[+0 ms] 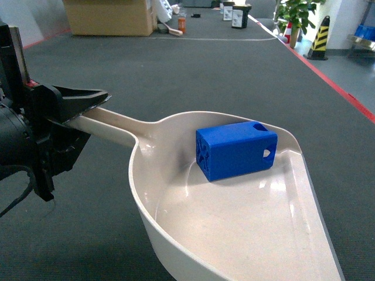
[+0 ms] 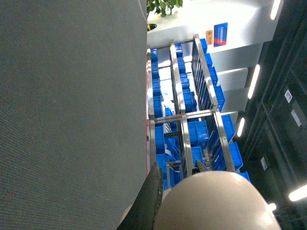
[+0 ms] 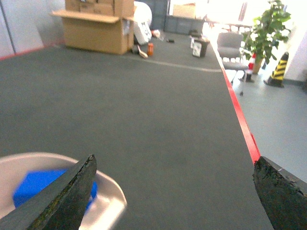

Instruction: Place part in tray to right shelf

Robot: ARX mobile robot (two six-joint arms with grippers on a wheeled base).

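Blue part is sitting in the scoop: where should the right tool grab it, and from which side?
Likely best from above, closing on the blue part's two long side faces. It lies on its side near the scoop's back rim, cross-ribbed end toward the handle, which the left tool holds. The raised rim blocks a low sideways approach. The right tool is open.

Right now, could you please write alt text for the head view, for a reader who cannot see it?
A small blue part lies inside a cream scoop-shaped tray, held above a dark grey table top. The left tool, black, grips the tray's long handle at the left edge. Cardboard boxes, a potted plant and a striped cone stand far behind.
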